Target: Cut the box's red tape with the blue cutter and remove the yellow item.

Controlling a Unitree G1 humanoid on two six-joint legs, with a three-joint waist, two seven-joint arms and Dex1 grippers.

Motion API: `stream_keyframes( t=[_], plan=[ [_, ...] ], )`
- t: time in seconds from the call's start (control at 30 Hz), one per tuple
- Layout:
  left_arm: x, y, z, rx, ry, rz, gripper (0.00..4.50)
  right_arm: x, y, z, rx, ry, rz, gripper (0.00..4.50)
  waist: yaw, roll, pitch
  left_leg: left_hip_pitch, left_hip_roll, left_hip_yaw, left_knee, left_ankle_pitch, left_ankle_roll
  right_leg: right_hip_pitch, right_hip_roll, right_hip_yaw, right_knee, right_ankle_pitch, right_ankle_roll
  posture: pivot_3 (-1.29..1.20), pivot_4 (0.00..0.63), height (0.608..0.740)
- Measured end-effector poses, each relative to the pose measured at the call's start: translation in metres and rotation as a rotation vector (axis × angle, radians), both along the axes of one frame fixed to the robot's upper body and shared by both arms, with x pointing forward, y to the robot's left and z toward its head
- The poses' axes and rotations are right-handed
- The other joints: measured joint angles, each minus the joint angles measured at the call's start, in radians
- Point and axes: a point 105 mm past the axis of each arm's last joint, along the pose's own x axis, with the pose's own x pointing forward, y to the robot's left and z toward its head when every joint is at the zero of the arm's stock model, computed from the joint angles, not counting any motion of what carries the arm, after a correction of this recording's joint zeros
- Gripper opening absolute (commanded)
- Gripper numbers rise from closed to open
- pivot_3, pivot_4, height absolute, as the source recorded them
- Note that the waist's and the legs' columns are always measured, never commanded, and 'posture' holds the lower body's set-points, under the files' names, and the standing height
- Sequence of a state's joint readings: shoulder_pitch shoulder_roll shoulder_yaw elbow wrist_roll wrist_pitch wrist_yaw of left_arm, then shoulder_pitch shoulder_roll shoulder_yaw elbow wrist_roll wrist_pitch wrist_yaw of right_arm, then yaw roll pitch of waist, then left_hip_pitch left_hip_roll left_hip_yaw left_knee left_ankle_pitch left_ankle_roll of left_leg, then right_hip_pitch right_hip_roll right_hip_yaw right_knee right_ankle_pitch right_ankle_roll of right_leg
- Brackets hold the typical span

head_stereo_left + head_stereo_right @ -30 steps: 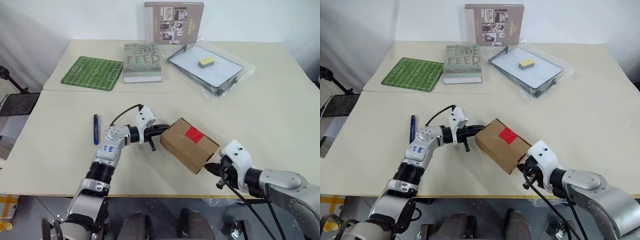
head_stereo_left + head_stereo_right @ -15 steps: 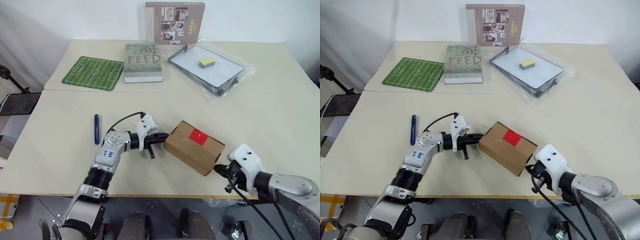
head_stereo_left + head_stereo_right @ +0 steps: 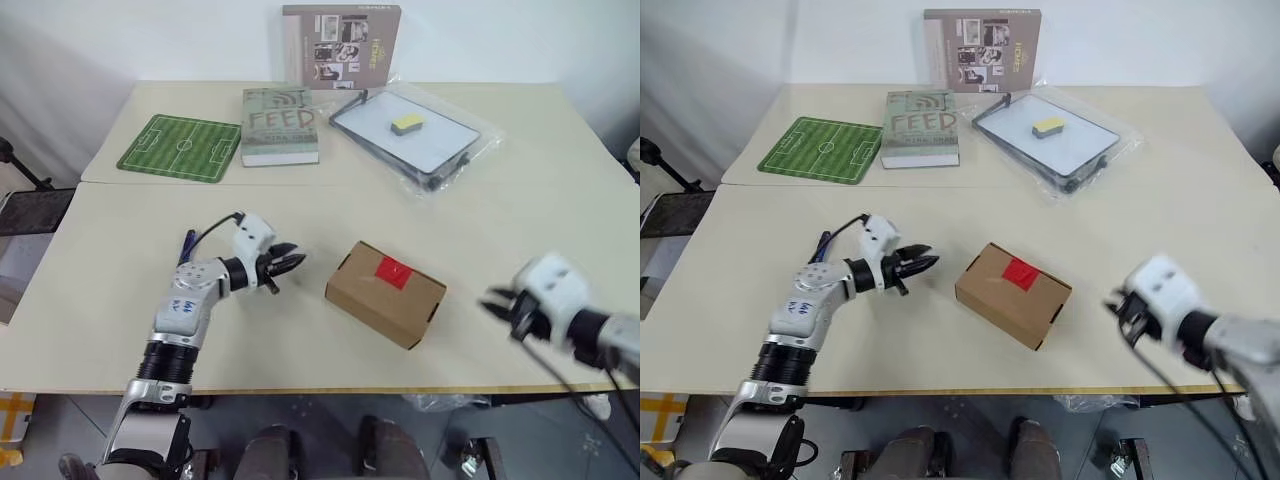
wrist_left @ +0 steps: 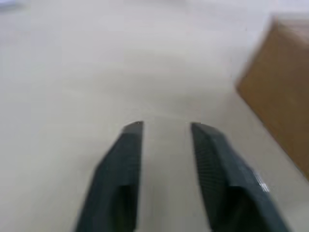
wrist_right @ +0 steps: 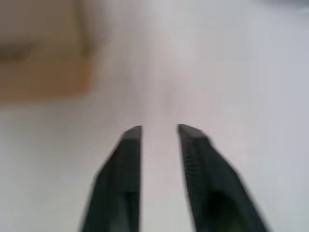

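The brown cardboard box lies on the table in front of me, its red tape on the top face. My left gripper hovers left of the box, a short gap away, open and holding nothing; the left wrist view shows its fingers apart with the box off to one side. My right gripper is off the box's right end, also open and empty, fingers parted. The blue cutter lies on the table, partly hidden behind my left arm. The yellow item is in plain view.
At the back stand a green football mat, a grey-green book, an upright brown book and a black tray in a plastic bag holding a flat yellow block.
Both grippers came off the ends of the box and opened. The left one drew away to the left, the right one to the right and upward. The box stays on the table.
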State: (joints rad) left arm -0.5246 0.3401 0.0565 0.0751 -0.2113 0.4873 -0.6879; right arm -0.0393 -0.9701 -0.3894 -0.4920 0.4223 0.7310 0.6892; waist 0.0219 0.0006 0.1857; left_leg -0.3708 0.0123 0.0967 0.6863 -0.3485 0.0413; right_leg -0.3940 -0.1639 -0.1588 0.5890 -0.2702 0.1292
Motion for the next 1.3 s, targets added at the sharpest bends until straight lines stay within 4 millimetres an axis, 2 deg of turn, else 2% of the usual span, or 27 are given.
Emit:
stream_keyframes(
  t=[0.07, 0.13, 0.2, 0.23, 0.3, 0.4, 0.53, 0.67, 0.77, 0.97, 1.1, 1.3],
  plan=[
    [-0.004, 0.003, 0.017, -0.036, -0.032, 0.045, 3.1, 0.009, 0.003, 0.019, 0.028, -0.059, 0.032, 2.99, 0.002, 0.0, 0.0, 0.0, 0.0, -0.001, 0.0, 0.0, 0.0, 0.0, 0.0, 0.0, 0.001, 0.0, 0.0, 0.0, 0.15, 0.74],
    [-0.01, 0.017, 0.026, -0.065, -0.053, 0.161, 3.73, 0.023, 0.016, 0.035, 0.067, -0.095, 0.106, 3.71, -0.001, 0.0, 0.0, 0.0, 0.0, -0.001, 0.0, 0.0, 0.0, 0.0, 0.0, 0.0, 0.0, 0.0, 0.0, 0.0, 0.15, 0.74],
    [-0.015, 0.017, 0.034, -0.095, -0.062, 0.218, 4.37, 0.034, 0.023, 0.041, 0.085, -0.108, 0.154, 4.39, 0.001, 0.0, 0.0, 0.0, 0.0, -0.001, 0.0, 0.0, 0.0, 0.0, 0.0, 0.0, 0.0, 0.0, 0.0, 0.0, 0.15, 0.74],
    [-0.018, 0.016, 0.038, -0.095, -0.072, 0.235, 4.44, 0.039, 0.029, 0.041, 0.09, -0.108, 0.184, 4.46, 0.004, 0.0, 0.0, -0.001, 0.0, -0.001, 0.0, 0.0, -0.001, 0.0, 0.0, 0.0, 0.0, 0.0, 0.0, 0.0, 0.15, 0.74],
    [-0.023, 0.021, 0.045, -0.078, -0.099, 0.29, 4.44, 0.047, 0.041, 0.036, 0.101, -0.094, 0.241, 4.46, 0.005, 0.0, 0.0, -0.001, -0.001, -0.001, 0.001, 0.0, -0.001, 0.0, 0.0, 0.0, 0.0, 0.0, 0.0, 0.0, 0.15, 0.74],
    [-0.026, 0.05, 0.047, -0.026, -0.138, 0.471, 4.44, 0.058, 0.06, 0.033, 0.139, -0.096, 0.323, 4.46, 0.001, 0.0, 0.0, -0.001, 0.0, -0.001, 0.001, 0.0, -0.001, 0.0, 0.0, 0.0, 0.0, 0.0, 0.0, 0.0, 0.15, 0.74],
    [-0.042, 0.103, 0.028, 0.055, -0.102, 0.69, 4.44, 0.062, 0.086, 0.034, 0.199, -0.114, 0.453, 4.46, -0.009, 0.0, 0.0, 0.0, 0.001, -0.001, 0.0, 0.0, -0.001, 0.0, 0.001, 0.0, 0.001, 0.0, 0.0, 0.0, 0.15, 0.74],
    [-0.061, 0.124, 0.016, 0.027, -0.096, 0.804, 4.44, 0.059, 0.106, 0.018, 0.257, -0.07, 0.564, 4.46, 0.005, 0.0, 0.0, -0.001, 0.0, -0.002, 0.001, 0.0, -0.001, 0.0, 0.0, 0.0, 0.0, 0.0, 0.0, 0.0, 0.15, 0.74],
    [-0.07, 0.141, 0.013, -0.03, -0.09, 0.891, 4.44, 0.059, 0.107, 0.013, 0.26, -0.051, 0.583, 4.46, 0.007, 0.0, 0.0, -0.002, -0.001, -0.002, 0.003, 0.0, -0.001, 0.0, -0.001, 0.0, 0.0, 0.0, 0.0, 0.0, 0.15, 0.74],
    [-0.075, 0.143, -0.005, -0.071, -0.03, 0.874, 4.44, 0.058, 0.107, 0.009, 0.263, -0.034, 0.587, 4.46, 0.001, 0.0, 0.0, -0.001, 0.0, -0.001, 0.003, 0.0, -0.002, 0.0, 0.0, 0.0, 0.001, 0.0, 0.0, 0.0, 0.15, 0.74],
    [-0.072, 0.137, -0.038, -0.026, 0.088, 0.801, 4.44, 0.057, 0.107, 0.008, 0.263, -0.029, 0.588, 4.46, 0.0, 0.0, 0.0, -0.001, 0.0, -0.001, 0.003, -0.001, -0.002, -0.001, 0.0, 0.0, 0.001, 0.0, -0.001, 0.0, 0.15, 0.74],
    [-0.066, 0.14, -0.036, -0.027, 0.095, 0.808, 4.44, 0.055, 0.107, 0.009, 0.26, -0.028, 0.588, 4.46, 0.0, 0.0, 0.0, -0.001, 0.0, -0.001, 0.002, -0.001, -0.002, -0.001, -0.001, 0.0, 0.002, 0.0, -0.001, 0.0, 0.15, 0.74]
  ],
)
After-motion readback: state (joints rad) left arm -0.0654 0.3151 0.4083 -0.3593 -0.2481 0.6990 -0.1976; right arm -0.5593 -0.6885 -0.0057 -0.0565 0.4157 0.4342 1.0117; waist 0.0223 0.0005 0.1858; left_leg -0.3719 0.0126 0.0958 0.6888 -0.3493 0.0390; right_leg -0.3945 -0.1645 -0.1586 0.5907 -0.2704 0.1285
